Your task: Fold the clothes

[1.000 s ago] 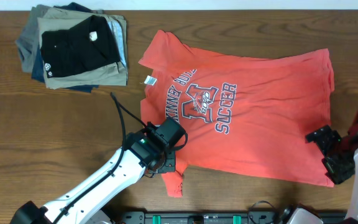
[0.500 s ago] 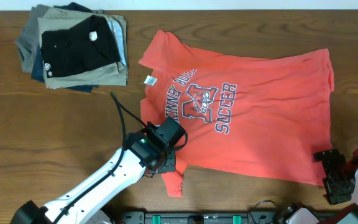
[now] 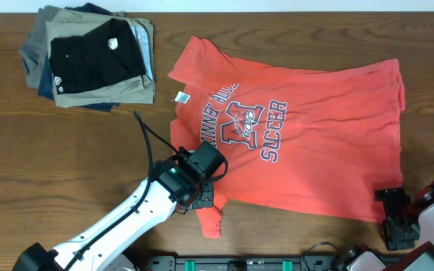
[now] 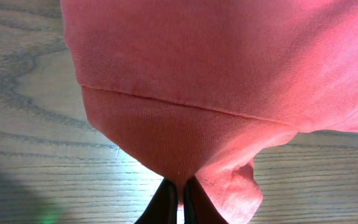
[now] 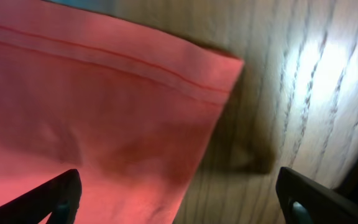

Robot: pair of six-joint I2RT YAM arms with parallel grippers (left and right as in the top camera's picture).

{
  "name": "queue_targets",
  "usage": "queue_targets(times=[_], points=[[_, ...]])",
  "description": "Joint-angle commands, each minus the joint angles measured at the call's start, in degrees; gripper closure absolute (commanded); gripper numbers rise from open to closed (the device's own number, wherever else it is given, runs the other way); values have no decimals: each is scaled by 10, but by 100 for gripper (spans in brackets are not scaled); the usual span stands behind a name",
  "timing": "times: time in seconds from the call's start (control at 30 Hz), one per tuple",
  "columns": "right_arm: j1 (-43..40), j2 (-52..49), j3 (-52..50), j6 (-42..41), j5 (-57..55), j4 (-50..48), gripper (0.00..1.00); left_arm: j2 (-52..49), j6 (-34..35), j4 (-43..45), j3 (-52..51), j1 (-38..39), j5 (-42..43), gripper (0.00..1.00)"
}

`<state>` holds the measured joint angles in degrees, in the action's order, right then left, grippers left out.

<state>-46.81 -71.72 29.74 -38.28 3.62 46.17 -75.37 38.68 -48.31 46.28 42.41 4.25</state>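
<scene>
**Here, left gripper [image 3: 202, 197] pinches a sleeve, right gripper [image 3: 396, 218] gapes at the hem corner**

The coral-red T-shirt [image 3: 292, 143] lies spread flat and face up on the wooden table [image 3: 66, 165], filling its middle and right part. Its neck points left and its hem points right. The dark-and-white lettering [image 3: 243, 120] runs across the chest, and the small neck label [image 3: 181, 96] shows at the collar.

The left gripper sits at the sleeve nearest the robot, at the shirt's lower left edge. In the left wrist view its fingers [image 4: 166, 202] are pressed together with a fold of the red sleeve cloth clamped between them, and the seam joining sleeve to body runs across above the tips.

The right gripper is at the near right corner of the hem, with its jaws spread wide and nothing in them. In the right wrist view one finger [image 5: 61, 196] hangs over the red cloth and the other over bare wood, with the hem corner between them. Whether either one touches the cloth cannot be told.

A stack of folded garments [image 3: 138, 90] rests at the far left corner of the table, well apart from the shirt, with a black garment [image 3: 93, 56] on top.
</scene>
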Motion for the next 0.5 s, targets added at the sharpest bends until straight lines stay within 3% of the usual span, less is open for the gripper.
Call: queue_targets(times=[0.0, 0.27, 0.4, 0.47], points=[[-4, 3, -14, -36, -4, -7, 9, -3, -9, -3, -2, -2, -11, 94], [-4, 0, -18, -42, -20, -6, 36, -3, -9, -2, -2, -2, -11, 94], [-4, 0, -18, -42, -26, -5, 58, -3, -9, -3, -2, -2, -11, 94], [-4, 0, -18, -46, -26, -6, 58, -3, -9, -2, -2, -2, -11, 94]])
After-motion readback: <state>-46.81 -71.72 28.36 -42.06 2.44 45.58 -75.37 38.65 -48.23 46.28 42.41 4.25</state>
